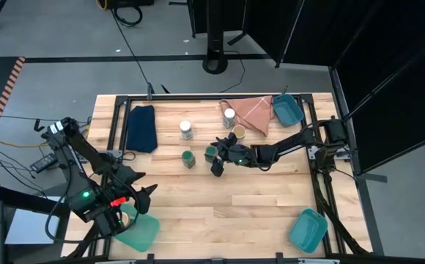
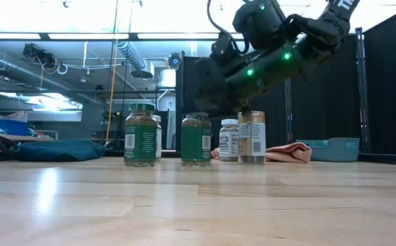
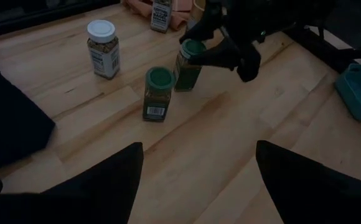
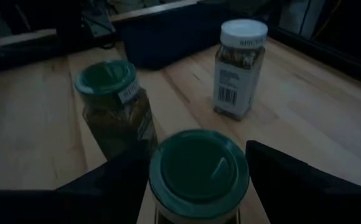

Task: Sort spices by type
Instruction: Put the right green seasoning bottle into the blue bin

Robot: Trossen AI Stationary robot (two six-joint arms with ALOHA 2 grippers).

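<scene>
lab/workshop | exposed ceiling ducts [image 2: 126, 55], black curtain panels [image 1: 388, 66], concrete floor w/ cables

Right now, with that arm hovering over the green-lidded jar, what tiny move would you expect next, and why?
Probably a short descent. The right end effector sits just above one green-lidded jar, fingers either side of the lid but not visibly gripping. The other green-lidded jar stands close beside it, so it should go straight down.

overhead looks straight down; low looks level (tabletop height); both share green-lidded jars [image 1: 188, 158].
</scene>
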